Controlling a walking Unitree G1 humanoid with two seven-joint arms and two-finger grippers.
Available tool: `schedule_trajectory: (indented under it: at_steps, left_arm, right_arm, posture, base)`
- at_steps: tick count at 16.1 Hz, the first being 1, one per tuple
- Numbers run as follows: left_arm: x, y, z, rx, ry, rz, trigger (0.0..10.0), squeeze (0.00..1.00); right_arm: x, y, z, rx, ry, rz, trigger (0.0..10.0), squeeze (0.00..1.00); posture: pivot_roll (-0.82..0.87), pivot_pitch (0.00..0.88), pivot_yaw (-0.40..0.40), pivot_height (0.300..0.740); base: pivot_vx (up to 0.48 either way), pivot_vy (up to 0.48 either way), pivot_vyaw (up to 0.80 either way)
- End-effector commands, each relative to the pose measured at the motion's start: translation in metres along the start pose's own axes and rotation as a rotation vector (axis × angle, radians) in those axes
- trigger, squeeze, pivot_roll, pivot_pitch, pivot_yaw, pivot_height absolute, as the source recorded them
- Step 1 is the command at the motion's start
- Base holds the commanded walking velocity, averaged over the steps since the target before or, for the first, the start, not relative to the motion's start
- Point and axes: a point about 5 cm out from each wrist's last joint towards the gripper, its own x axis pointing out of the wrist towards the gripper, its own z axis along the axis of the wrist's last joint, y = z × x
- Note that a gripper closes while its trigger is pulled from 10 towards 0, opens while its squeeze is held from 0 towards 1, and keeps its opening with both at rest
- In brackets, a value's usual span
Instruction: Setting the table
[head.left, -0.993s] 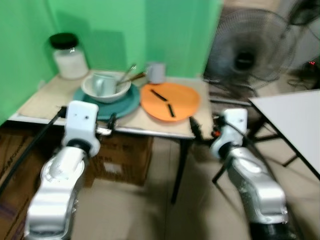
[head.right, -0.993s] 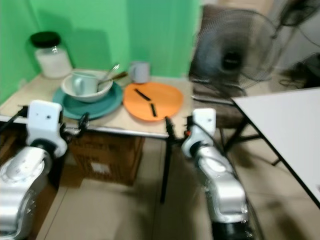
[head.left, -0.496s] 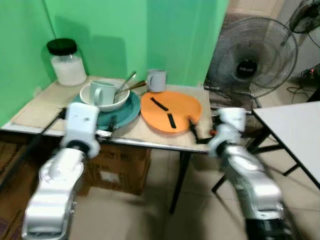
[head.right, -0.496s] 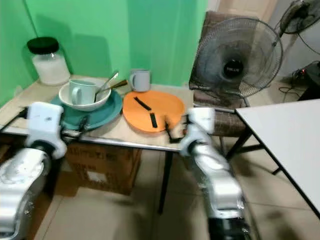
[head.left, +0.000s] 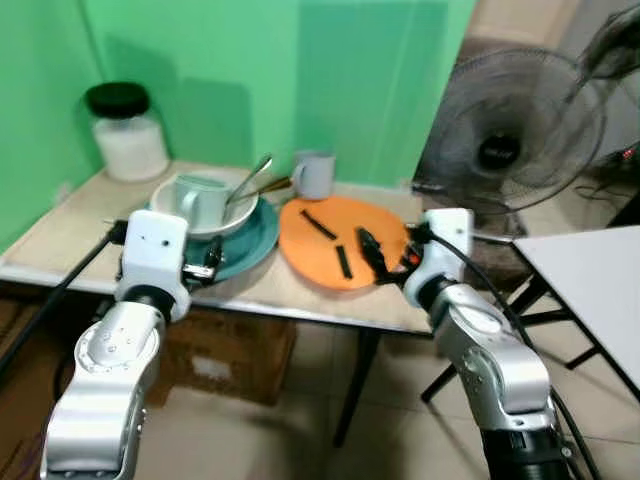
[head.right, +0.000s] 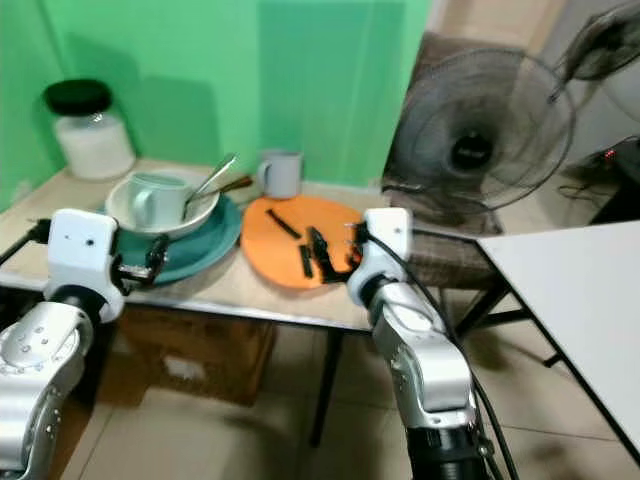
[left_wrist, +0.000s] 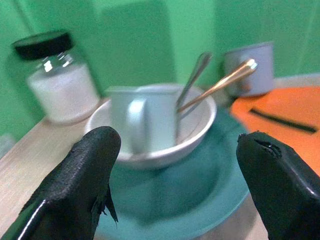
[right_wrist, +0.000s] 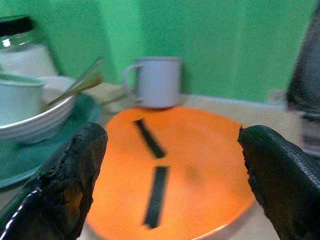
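Note:
On the wooden table (head.left: 70, 230) a teal plate (head.left: 252, 236) carries a white bowl (head.left: 238, 208) that holds a pale mug (head.left: 200, 198) and two spoons (head.left: 250, 178). Beside it lies an orange plate (head.left: 322, 250) with two black strips (head.left: 343, 262) on it, and a grey mug (head.left: 313, 174) stands behind. My left gripper (head.left: 207, 271) is open at the teal plate's near edge, facing the bowl (left_wrist: 165, 150). My right gripper (head.left: 372, 255) is open over the orange plate's near right part, its fingers (right_wrist: 60, 190) spread to either side of the plate (right_wrist: 200, 165).
A glass jar (head.left: 127, 132) with a black lid stands at the table's back left against the green wall. A standing fan (head.left: 510, 140) is to the right. A white table (head.left: 590, 290) juts in at the far right. A cardboard box (head.left: 225, 350) sits under the wooden table.
The camera has shifted closer to the table. Both grippers have come forward: the right from the table's edge to over the orange plate, the left up to the teal plate.

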Motion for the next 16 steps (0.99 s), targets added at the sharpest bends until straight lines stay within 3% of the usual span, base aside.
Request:
schedule_trajectory:
  at_steps: [1, 4, 6, 8, 12, 13, 16]
  left_arm:
    - [0.0, -0.007, 0.004, -0.003, -0.017, -0.031, 10.0, 0.0]
    - [0.0, -0.009, 0.004, 0.009, -0.016, -0.047, 10.0, 0.0]
    - [-0.001, -0.013, 0.005, -0.001, -0.026, -0.096, 10.0, 0.0]
    - [-0.003, -0.018, 0.006, 0.034, -0.033, -0.169, 10.0, 0.0]
    - [-0.006, -0.023, 0.0, 0.064, -0.028, -0.291, 10.0, 0.0]
    - [-0.007, -0.022, -0.004, 0.081, -0.014, -0.316, 10.0, 0.0]
    - [-0.007, -0.017, -0.01, 0.109, 0.013, -0.297, 10.0, 0.0]
  right_arm:
    - [-0.003, -0.013, -0.001, 0.002, 0.016, -0.047, 10.0, 0.0]
    - [-0.001, -0.015, -0.001, 0.026, 0.032, -0.056, 10.0, 0.0]
    - [0.001, -0.017, -0.004, 0.043, 0.098, -0.06, 10.0, 0.0]
    - [0.004, -0.021, -0.007, 0.125, 0.149, -0.038, 10.0, 0.0]
    - [0.019, -0.045, -0.009, 0.252, 0.232, -0.11, 10.0, 0.0]
    - [0.031, -0.045, -0.002, 0.222, 0.239, -0.089, 10.0, 0.0]
    - [0.054, -0.027, 0.022, 0.041, 0.146, 0.012, 10.0, 0.0]
  posture:
    - [0.05, 0.0, -0.06, 0.74]
    - [0.04, 0.0, -0.059, 0.74]
    - [0.04, 0.0, -0.063, 0.74]
    - [0.04, 0.0, -0.064, 0.74]
    - [0.01, 0.0, -0.067, 0.74]
    - [0.0, 0.0, -0.069, 0.74]
    - [0.0, 0.0, -0.082, 0.74]
  base:
    - [0.315, 0.0, 0.0]
    - [0.315, 0.0, 0.0]
    - [0.144, 0.0, 0.0]
    - [0.0, 0.0, 0.0]
    - [0.0, 0.0, 0.0]
    - [0.0, 0.0, 0.0]
    - [0.0, 0.0, 0.0]
